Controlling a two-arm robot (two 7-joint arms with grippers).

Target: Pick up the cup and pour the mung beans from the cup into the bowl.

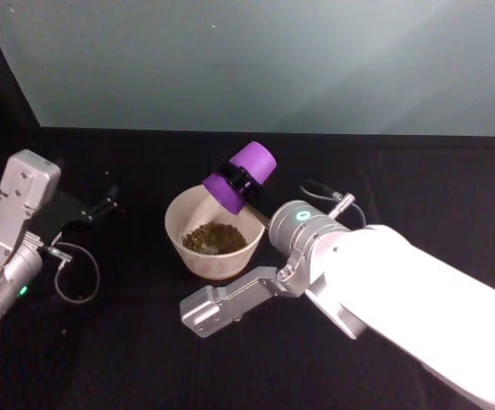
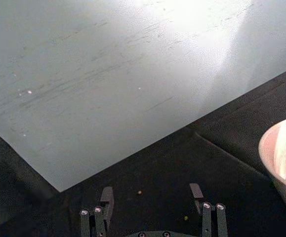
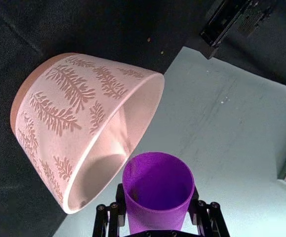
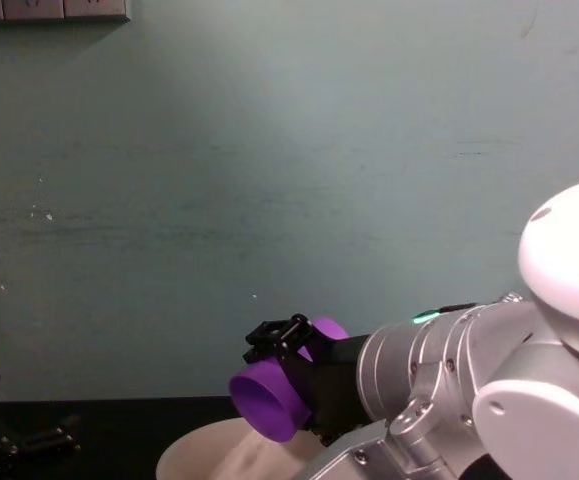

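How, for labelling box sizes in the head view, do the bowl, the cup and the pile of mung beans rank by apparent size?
1. bowl
2. cup, tilted above the bowl and nearer the camera, which flatters its size
3. mung beans, a pile inside the bowl

I see the black bench (image 1: 144,359) across the lower frame, a pale green wall (image 1: 273,60) above, and grey plates (image 4: 49,8) at the chest view's upper left
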